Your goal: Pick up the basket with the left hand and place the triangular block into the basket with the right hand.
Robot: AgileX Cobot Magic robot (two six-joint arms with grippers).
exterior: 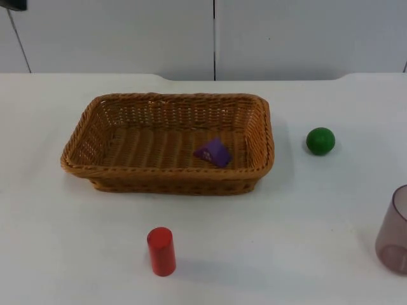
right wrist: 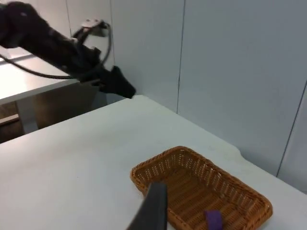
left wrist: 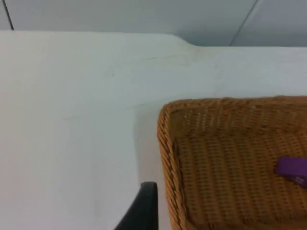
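Note:
The woven brown basket [exterior: 166, 182] stands on the white table, a little left of the middle. A purple triangular block [exterior: 213, 152] lies inside it, toward its right end; the same block [left wrist: 292, 169] [right wrist: 214, 219] appears in both wrist views. My left gripper [right wrist: 121, 85] hangs above the table's far left edge, well apart from the basket's [left wrist: 168, 148] corner. My right gripper [right wrist: 152, 211] is held high and far back from the basket [right wrist: 144, 178], touching nothing. My left arm is moving.
A red cylinder [exterior: 161, 251] stands upright in front of the basket. To the basket's right rests a green ball [exterior: 320, 140]. A translucent brownish cup [exterior: 395, 232] stands at the table's right edge. The grey partition wall [exterior: 286, 38] closes the far side.

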